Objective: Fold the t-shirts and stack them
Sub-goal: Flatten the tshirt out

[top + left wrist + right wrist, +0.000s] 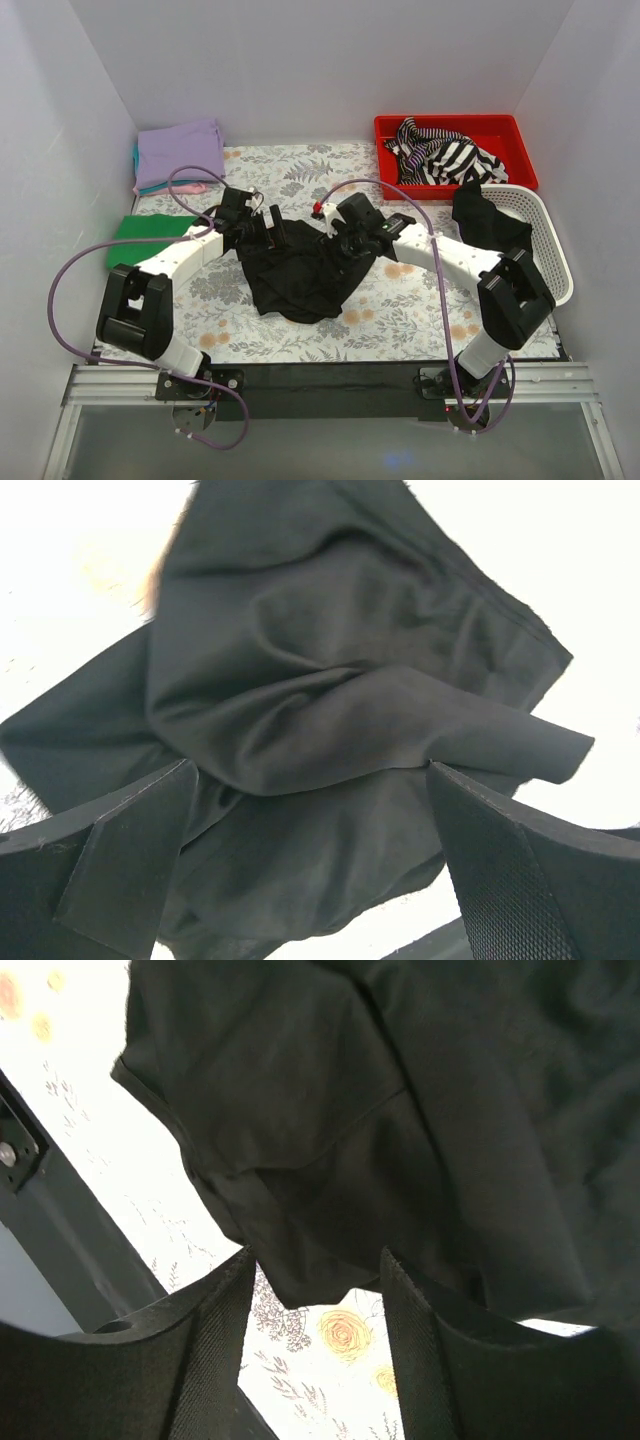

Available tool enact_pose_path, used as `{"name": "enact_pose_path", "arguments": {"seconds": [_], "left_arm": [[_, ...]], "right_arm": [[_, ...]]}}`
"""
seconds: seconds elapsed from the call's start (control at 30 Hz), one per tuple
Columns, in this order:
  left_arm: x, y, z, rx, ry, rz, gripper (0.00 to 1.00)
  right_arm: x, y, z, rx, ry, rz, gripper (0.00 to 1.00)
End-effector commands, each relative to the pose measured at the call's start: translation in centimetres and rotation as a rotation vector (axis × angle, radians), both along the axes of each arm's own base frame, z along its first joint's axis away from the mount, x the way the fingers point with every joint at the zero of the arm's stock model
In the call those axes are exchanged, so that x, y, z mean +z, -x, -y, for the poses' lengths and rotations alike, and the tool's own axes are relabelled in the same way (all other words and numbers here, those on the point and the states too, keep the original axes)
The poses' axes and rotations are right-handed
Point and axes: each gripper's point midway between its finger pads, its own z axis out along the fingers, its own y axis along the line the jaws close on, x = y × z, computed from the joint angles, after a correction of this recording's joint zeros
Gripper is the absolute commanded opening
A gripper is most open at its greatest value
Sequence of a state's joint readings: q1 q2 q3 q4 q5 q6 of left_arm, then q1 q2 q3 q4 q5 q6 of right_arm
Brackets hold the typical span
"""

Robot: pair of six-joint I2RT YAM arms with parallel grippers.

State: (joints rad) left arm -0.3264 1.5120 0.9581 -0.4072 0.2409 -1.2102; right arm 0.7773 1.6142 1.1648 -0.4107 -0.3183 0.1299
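Observation:
A black t-shirt (298, 278) lies crumpled in the middle of the floral table, and both grippers are over it. My left gripper (262, 228) stands wide open over its left part. In the left wrist view the rumpled black t-shirt (330, 710) spreads below and between the fingers (120, 850), which are apart from it. My right gripper (345, 240) is open at the shirt's right part. In the right wrist view a corner of the black t-shirt (300, 1190) hangs just ahead of the fingertips (420, 1340), with bare tablecloth showing in the gap.
Folded lavender, teal and pink t-shirts (180, 152) are stacked at the back left. A green t-shirt (150, 237) lies at the left edge. A red bin (500, 130) holds a striped garment (450, 155). A white basket (548, 245) on the right holds a black garment (488, 222).

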Motion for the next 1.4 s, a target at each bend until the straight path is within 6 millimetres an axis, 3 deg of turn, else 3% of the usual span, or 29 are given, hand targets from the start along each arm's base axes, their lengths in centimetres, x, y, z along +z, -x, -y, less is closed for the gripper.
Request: {"name": "enact_pose_path", "arguments": {"seconds": [0.0, 0.13, 0.17, 0.23, 0.4, 0.5, 0.57, 0.6, 0.63, 0.67, 0.7, 0.77, 0.9, 1.03, 1.2, 1.37], "left_arm": [[0.7, -0.1, -1.9, 0.113, -0.050, 0.023, 0.98], [1.3, -0.8, -4.0, 0.244, -0.096, 0.046, 0.98], [1.3, -1.0, -4.6, 0.279, -0.117, 0.049, 0.98], [1.7, -1.8, -6.3, 0.359, -0.148, 0.059, 0.98], [3.1, -3.0, -10.2, 0.470, -0.156, 0.086, 0.98], [3.5, -3.3, -12.6, 0.528, -0.150, 0.090, 0.98], [4.0, -3.4, -14.1, 0.560, -0.158, 0.106, 0.98], [4.1, -3.4, -15.1, 0.585, -0.158, 0.108, 0.98], [4.2, -3.4, -15.3, 0.590, -0.155, 0.110, 0.98], [4.4, -3.4, -15.5, 0.589, -0.151, 0.116, 0.98], [4.4, -3.5, -15.6, 0.592, -0.150, 0.117, 0.98], [4.3, -3.6, -15.6, 0.583, -0.148, 0.115, 0.98], [4.2, -3.7, -15.5, 0.580, -0.133, 0.106, 0.98], [4.2, -3.6, -15.6, 0.586, -0.128, 0.106, 0.98], [4.0, -3.6, -15.3, 0.571, -0.116, 0.108, 0.98], [3.9, -3.5, -15.2, 0.560, -0.115, 0.110, 0.98]], "right_arm": [[-0.6, 1.4, -1.2, 0.050, -0.023, -0.017, 0.60], [-1.6, 3.0, -3.3, 0.147, 0.036, 0.037, 0.61], [-1.0, 2.9, -4.3, 0.171, 0.031, 0.063, 0.61], [-2.2, 3.4, -5.3, 0.210, 0.073, 0.082, 0.61], [-1.3, 2.6, -8.5, 0.245, 0.107, 0.190, 0.61], [-0.8, 2.1, -9.6, 0.270, 0.118, 0.230, 0.61], [0.7, 1.1, -10.7, 0.276, 0.121, 0.297, 0.62], [0.1, 1.3, -10.7, 0.290, 0.154, 0.295, 0.62], [1.4, 0.7, -11.6, 0.284, 0.147, 0.336, 0.63], [1.5, 0.6, -12.0, 0.299, 0.152, 0.348, 0.63], [0.3, 1.4, -11.8, 0.325, 0.209, 0.326, 0.63], [1.5, 1.1, -13.0, 0.319, 0.217, 0.376, 0.63], [0.1, 2.4, -14.4, 0.363, 0.230, 0.373, 0.64], [-1.2, 2.4, -14.2, 0.367, 0.258, 0.368, 0.64], [-2.5, 1.0, -13.6, 0.340, 0.325, 0.422, 0.64], [-1.5, -0.5, -13.8, 0.318, 0.339, 0.493, 0.65]]}}
